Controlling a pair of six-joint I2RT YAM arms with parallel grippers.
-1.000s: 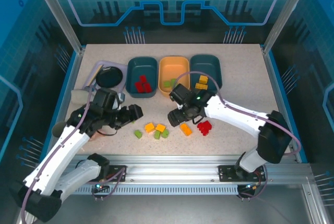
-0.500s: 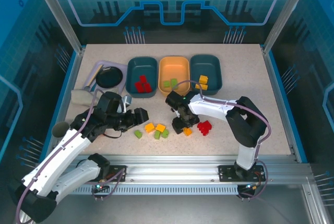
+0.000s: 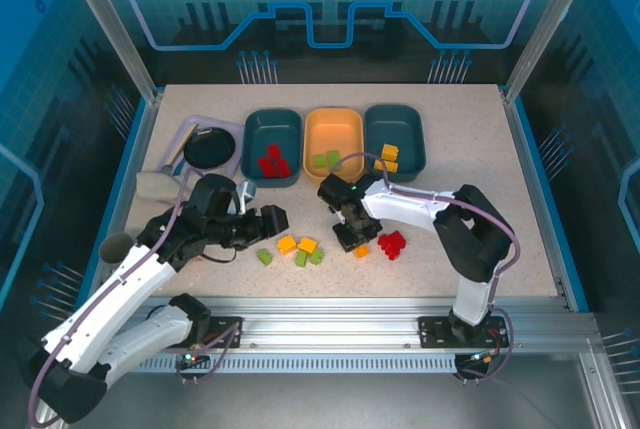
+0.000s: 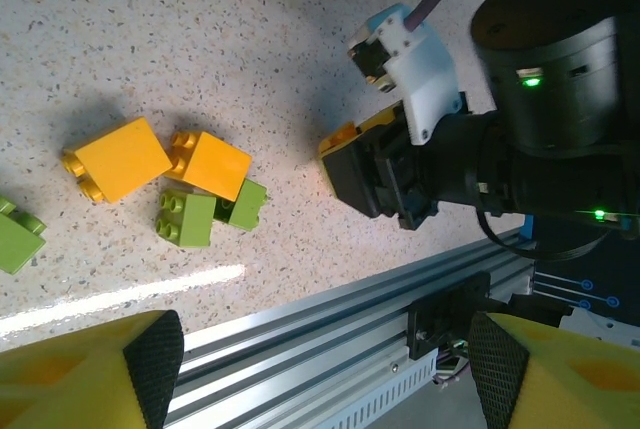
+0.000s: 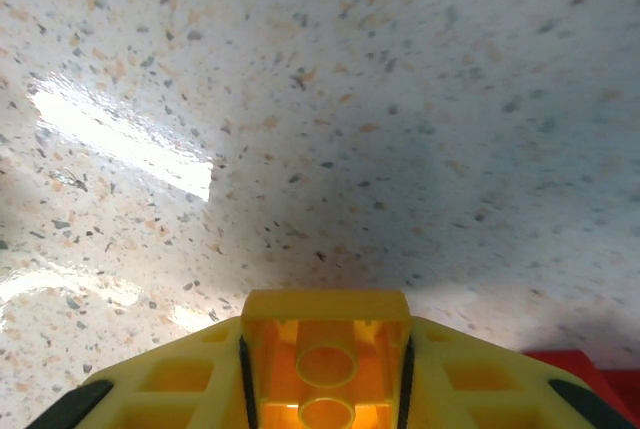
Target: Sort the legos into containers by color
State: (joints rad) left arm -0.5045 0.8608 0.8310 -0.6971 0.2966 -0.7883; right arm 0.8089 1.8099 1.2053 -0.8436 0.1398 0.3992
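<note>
My right gripper (image 3: 355,241) is down on the table, shut on a yellow-orange lego (image 5: 325,354) that sits between its yellow fingers (image 5: 160,384). The left wrist view shows that same gripper (image 4: 385,174) with the lego's edge (image 4: 340,137). My left gripper (image 3: 275,221) hangs open and empty just left of the loose pile, its pads (image 4: 95,369) wide apart. Two yellow-orange legos (image 3: 297,244) and three green ones (image 3: 301,258) lie loose, with a red cluster (image 3: 392,244) to the right. At the back stand a teal container (image 3: 270,124) with red legos, an orange container (image 3: 334,129) with green ones, and a teal container (image 3: 396,121) with yellow ones.
A round black dish (image 3: 210,148) on a lilac tray stands at the back left, with a pale object (image 3: 155,186) below it and a cup (image 3: 115,246) near the left edge. The aluminium rail (image 3: 330,309) runs along the table's near edge.
My right gripper dropped to the table and closed on the yellow-orange lego. My left gripper crept a little to the right, still open.
</note>
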